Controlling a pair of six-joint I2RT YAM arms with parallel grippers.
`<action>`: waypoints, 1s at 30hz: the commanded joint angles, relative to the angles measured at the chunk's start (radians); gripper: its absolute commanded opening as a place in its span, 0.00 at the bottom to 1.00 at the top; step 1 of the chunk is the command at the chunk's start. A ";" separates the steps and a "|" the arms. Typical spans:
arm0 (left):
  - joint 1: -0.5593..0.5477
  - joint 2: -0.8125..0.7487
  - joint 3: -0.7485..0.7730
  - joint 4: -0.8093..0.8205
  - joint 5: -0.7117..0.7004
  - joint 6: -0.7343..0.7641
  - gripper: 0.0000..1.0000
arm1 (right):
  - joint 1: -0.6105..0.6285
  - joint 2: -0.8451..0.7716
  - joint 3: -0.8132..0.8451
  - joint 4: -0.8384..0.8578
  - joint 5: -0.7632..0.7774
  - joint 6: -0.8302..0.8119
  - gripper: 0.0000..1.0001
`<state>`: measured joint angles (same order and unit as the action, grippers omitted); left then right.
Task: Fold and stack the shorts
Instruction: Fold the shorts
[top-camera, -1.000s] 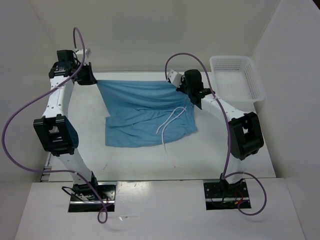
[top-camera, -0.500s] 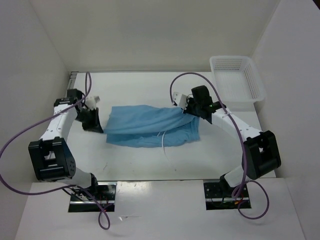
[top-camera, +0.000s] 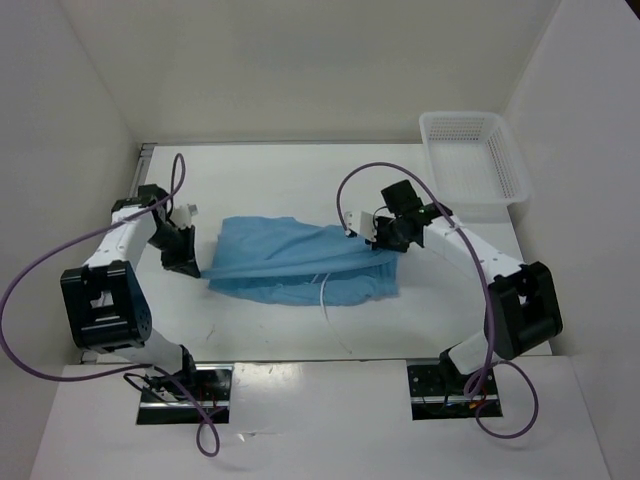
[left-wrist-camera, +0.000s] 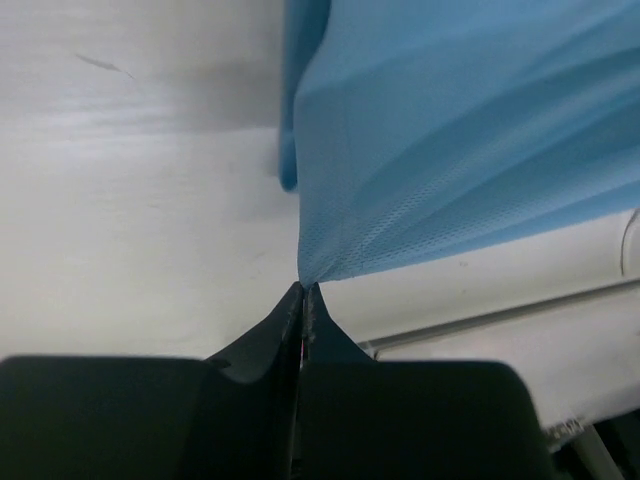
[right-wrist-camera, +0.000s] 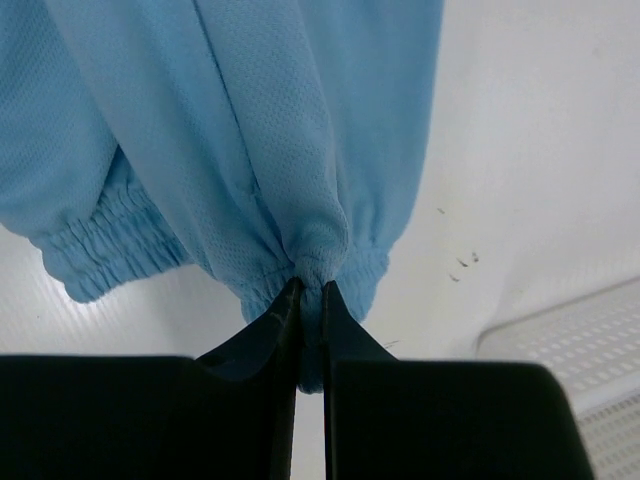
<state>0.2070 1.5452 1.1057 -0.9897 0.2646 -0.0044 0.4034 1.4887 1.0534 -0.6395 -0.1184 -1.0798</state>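
Halfway through the first fold, judging by the doubled cloth. Holding the shorts (top-camera: 300, 262) low over the middle of the table (top-camera: 270, 330), stretched between two grips: left gripper (left-wrist-camera: 303, 290) jaws pressed together on a thin corner, right gripper (right-wrist-camera: 310, 285) jaws pinching the gathered waistband. Hard to tell from above whether the held edge touches the layer beneath. Next: lower both ends level, line up edges, then let go, minding the white drawstring (top-camera: 323, 290) trailing toward the near side.
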 joint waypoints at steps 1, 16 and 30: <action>0.022 0.025 0.092 -0.015 -0.070 0.004 0.00 | 0.003 -0.067 0.123 -0.216 -0.055 -0.086 0.00; 0.031 0.158 0.019 0.126 -0.080 0.004 0.00 | 0.239 -0.146 -0.130 -0.328 -0.112 -0.060 0.40; 0.031 0.158 0.019 0.132 -0.061 0.004 0.28 | 0.267 -0.166 0.068 -0.258 -0.242 0.257 0.68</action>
<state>0.2291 1.7378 1.1236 -0.8387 0.1951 -0.0029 0.6590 1.3643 1.0527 -0.9375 -0.3134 -0.9539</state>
